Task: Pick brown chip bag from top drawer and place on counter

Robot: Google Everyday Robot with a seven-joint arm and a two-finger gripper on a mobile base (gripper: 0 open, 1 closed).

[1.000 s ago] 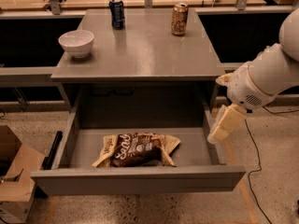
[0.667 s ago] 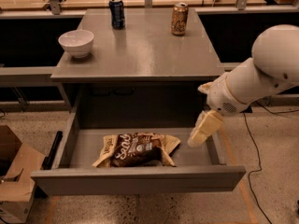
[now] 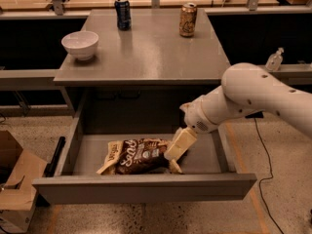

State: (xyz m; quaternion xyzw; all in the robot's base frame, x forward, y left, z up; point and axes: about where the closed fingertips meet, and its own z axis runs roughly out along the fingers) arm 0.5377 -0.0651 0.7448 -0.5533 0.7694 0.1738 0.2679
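The brown chip bag (image 3: pixel 139 156) lies flat in the open top drawer (image 3: pixel 146 186), near its front and a little left of centre, white lettering up. My gripper (image 3: pixel 176 147) reaches down into the drawer from the right, its cream fingers over the bag's right end. The white arm (image 3: pixel 253 99) comes in from the right side. The grey counter (image 3: pixel 146 57) sits above the drawer.
On the counter stand a white bowl (image 3: pixel 80 44) at the left, a dark blue can (image 3: pixel 123 13) at the back and a gold-tan can (image 3: pixel 188 19) at the back right. A cardboard box (image 3: pixel 14 179) sits on the floor at the left. Wooden benchtops run behind.
The arm has swung left and down, carrying the gripper from outside the drawer's right edge to the bag's right end. The bag has not moved.
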